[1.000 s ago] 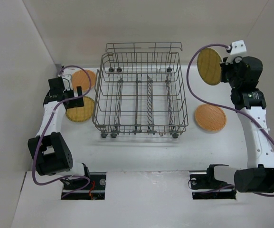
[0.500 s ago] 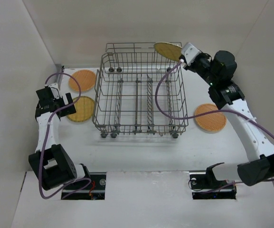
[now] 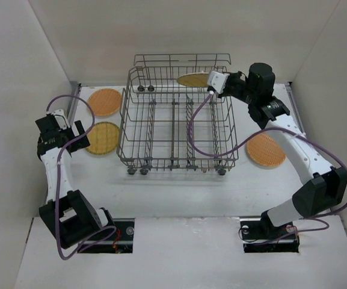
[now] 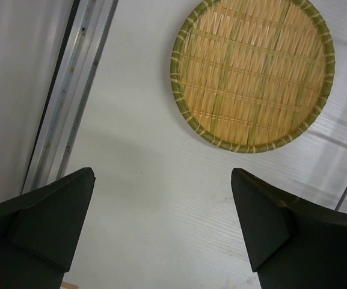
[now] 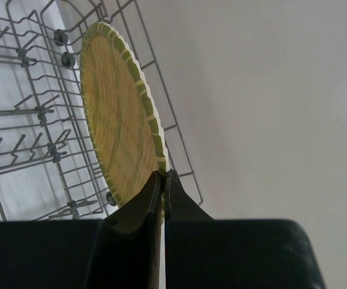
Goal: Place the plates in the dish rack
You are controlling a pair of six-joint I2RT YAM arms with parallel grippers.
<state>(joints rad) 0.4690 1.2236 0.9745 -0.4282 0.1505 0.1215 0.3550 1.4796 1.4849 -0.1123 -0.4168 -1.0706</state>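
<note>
Right hand [image 5: 163, 179] pinches the rim of a yellow-green woven round plate [image 5: 119, 132], edge-on at upper right of the grey wire dish rack [image 3: 161, 129]; plate bottom hidden by fingers. Left hand [image 4: 163, 180] spread wide over white table [image 4: 137, 150]. Orange woven plate [image 3: 268, 152] partly behind arm. Pale walls.

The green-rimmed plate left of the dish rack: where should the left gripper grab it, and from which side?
Take the green-rimmed plate by its rim, probably on the edge facing away from the dish rack, where nothing crowds it. It lies flat and thin on the table, so the open left gripper should come down from above, jaws straddling that edge.
</note>
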